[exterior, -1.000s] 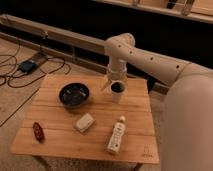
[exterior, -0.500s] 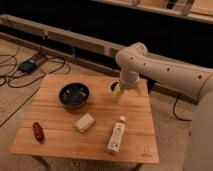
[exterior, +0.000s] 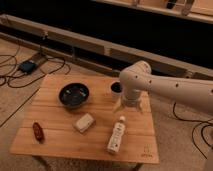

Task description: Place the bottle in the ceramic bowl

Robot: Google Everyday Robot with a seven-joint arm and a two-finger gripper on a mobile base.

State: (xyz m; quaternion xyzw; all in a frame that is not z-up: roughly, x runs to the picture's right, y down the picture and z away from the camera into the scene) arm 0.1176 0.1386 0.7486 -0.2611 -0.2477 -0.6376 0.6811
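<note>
The white bottle (exterior: 116, 136) lies on its side on the wooden table (exterior: 60, 142), front right, with its cap pointing away from me. The dark glazed ceramic bowl (exterior: 74, 94) sits upright at the table's back left, with nothing in it. My gripper (exterior: 129, 106) hangs from the white arm (exterior: 165, 89), which reaches in from the right. It hovers just beyond the bottle's cap, fingers pointing down and spread open, holding nothing. It is well to the right of the bowl.
A small white cup with a dark inside (exterior: 115, 87) stands at the back of the table, just left of the arm. A beige block (exterior: 84, 122) lies mid-table and a small red object (exterior: 37, 131) front left. Cables and a box (exterior: 27, 65) lie on the floor at the left.
The arm has swung from over the white cup toward the front right. The gripper now hangs lower, close behind the bottle's cap. The objects on the table have not moved.
</note>
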